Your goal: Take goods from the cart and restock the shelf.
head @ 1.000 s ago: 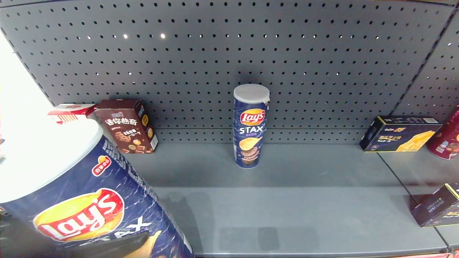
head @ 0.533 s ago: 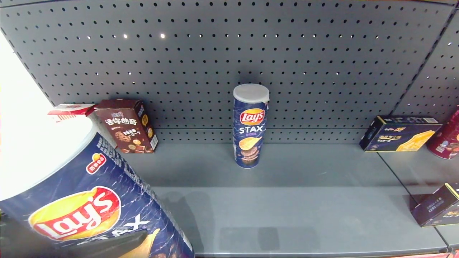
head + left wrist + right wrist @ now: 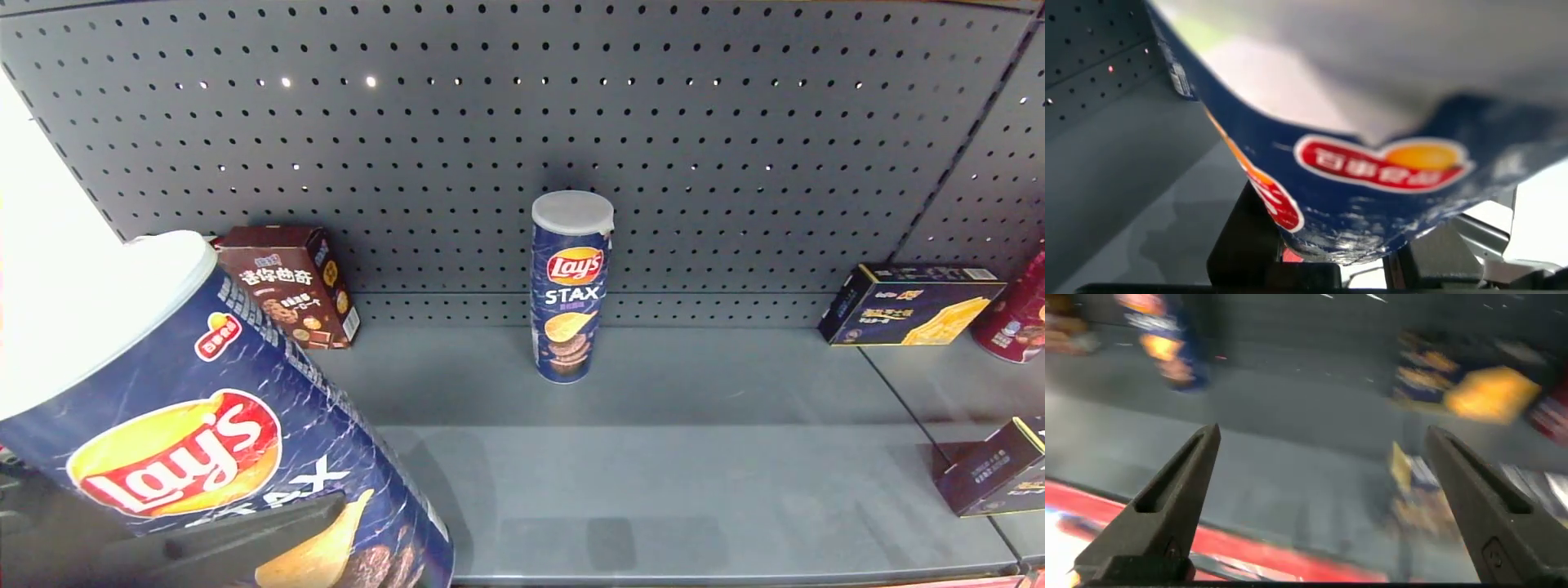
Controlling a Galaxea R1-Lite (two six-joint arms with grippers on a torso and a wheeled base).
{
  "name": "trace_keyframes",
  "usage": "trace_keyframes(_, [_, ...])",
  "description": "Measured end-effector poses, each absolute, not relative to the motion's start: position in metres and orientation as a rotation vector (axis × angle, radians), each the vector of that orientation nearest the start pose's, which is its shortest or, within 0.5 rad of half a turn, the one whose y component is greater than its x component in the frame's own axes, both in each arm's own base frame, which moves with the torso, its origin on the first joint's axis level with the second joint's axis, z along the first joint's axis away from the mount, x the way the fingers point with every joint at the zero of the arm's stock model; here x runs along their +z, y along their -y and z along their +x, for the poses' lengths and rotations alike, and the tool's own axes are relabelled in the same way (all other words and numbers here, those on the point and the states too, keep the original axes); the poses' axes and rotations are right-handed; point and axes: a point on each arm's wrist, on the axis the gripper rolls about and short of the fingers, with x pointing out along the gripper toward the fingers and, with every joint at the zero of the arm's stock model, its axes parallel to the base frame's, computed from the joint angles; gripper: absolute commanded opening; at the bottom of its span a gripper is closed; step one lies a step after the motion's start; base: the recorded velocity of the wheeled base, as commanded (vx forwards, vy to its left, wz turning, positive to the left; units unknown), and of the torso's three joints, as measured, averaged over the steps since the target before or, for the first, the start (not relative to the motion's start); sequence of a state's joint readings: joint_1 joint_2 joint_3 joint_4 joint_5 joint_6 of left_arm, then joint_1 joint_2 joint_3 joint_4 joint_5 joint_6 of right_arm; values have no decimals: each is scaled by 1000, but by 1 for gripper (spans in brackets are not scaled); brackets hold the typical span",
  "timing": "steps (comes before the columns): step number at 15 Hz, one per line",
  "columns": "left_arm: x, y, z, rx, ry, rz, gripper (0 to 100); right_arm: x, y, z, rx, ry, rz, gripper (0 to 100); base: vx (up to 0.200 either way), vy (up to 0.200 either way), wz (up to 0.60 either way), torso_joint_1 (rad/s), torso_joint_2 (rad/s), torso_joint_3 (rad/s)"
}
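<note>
Gripped the held chip can (image 3: 204, 408) low on its body with the left fingers (image 3: 245, 535), one dark finger lying across the lower front of the label. Held it tilted, white lid uppermost and leaning toward the left, near the head camera, in front of the left end of the shelf (image 3: 694, 457). Covered the left edge of the brown cookie box (image 3: 290, 282) behind it.

Spread the right fingers (image 3: 1167, 506) wide with nothing between them, out before the shelf's red front strip (image 3: 1290, 547).

Found from the left wrist only the white lid and upper part of the can's blue wall (image 3: 1372, 180), pressed close between dark finger parts, with a corner of shelf and pegboard beside it. Found from the head what neither wrist gave sharply: a standing chip can (image 3: 571, 286), upright at mid-shelf against the pegboard back (image 3: 571, 122). Caught the same can from the right wrist as a blur (image 3: 1167, 343), with a yellow-and-blue box (image 3: 1478, 388) likewise blurred.

Placed well apart from the standing can: the brown box on one side, a dark blue box (image 3: 910, 304) on the other, with grey shelf showing between and along the whole front. Crowded the right end with a red can (image 3: 1016, 314) and a front box (image 3: 992, 469).
</note>
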State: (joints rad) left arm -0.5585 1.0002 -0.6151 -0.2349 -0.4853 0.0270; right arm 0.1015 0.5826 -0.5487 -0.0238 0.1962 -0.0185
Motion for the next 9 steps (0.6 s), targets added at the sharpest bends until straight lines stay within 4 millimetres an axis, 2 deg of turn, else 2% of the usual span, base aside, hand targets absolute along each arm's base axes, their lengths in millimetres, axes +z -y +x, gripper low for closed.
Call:
trace_keyframes(2, [242, 78, 105, -1043, -150, 31, 0, 245, -16, 57, 408, -27, -20, 100, 0, 0, 0, 0, 0, 0])
trace_keyframes(4, [242, 79, 106, -1041, -155, 30, 0, 247, -26, 83, 474, -58, -35, 100, 0, 0, 0, 0, 0, 0])
trace_keyframes(9, [241, 78, 107, -1034, -159, 25, 0, 234, -56, 149, 594, -64, -71, 100, 0, 0, 0, 0, 0, 0])
